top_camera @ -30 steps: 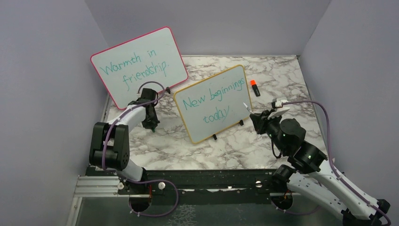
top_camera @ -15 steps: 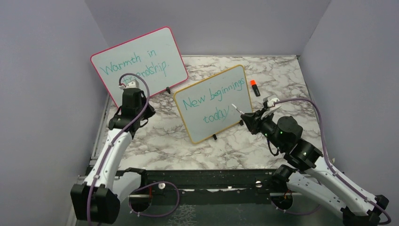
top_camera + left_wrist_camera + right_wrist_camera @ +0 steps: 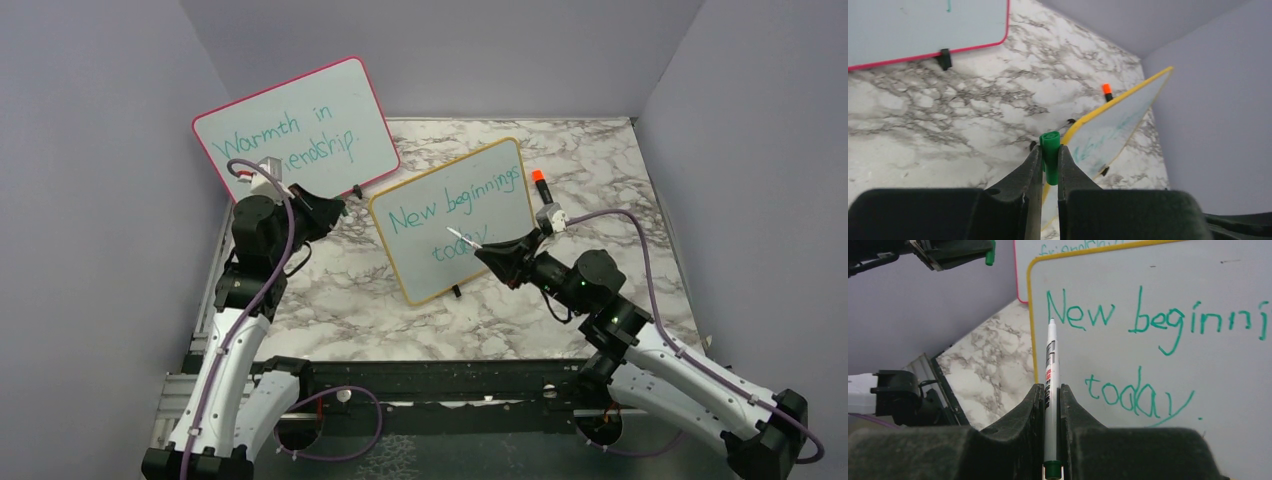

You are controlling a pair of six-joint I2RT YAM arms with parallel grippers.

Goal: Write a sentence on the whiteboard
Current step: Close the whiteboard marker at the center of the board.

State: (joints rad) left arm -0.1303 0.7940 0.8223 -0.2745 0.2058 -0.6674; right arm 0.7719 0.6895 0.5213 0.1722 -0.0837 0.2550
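The whiteboard (image 3: 500, 170) with the yellow-orange frame stands tilted at mid-table. It bears the sentence (image 3: 455, 210) "New beginnings today." in teal. My right gripper (image 3: 483, 251) is shut on a white marker (image 3: 460, 237), whose tip points left in front of the word "today". In the right wrist view the marker (image 3: 1050, 355) runs up from the gripper (image 3: 1050, 387) just inside the board's (image 3: 1198, 370) left edge, near "New" (image 3: 1080, 315). My left gripper (image 3: 1050, 149) is shut on a green cap (image 3: 1050, 157), held in the air left of the board (image 3: 1118, 125).
A larger pink-framed board (image 3: 295, 135) reading "Warmth in friendship" leans at the back left. An orange-capped black marker (image 3: 541, 186) lies on the marble behind the yellow board's right corner. Grey walls close in the table on three sides.
My left arm has lifted off the table and turned its gripper with the cap toward the yellow board. My right gripper has moved left across the board's front with the marker.
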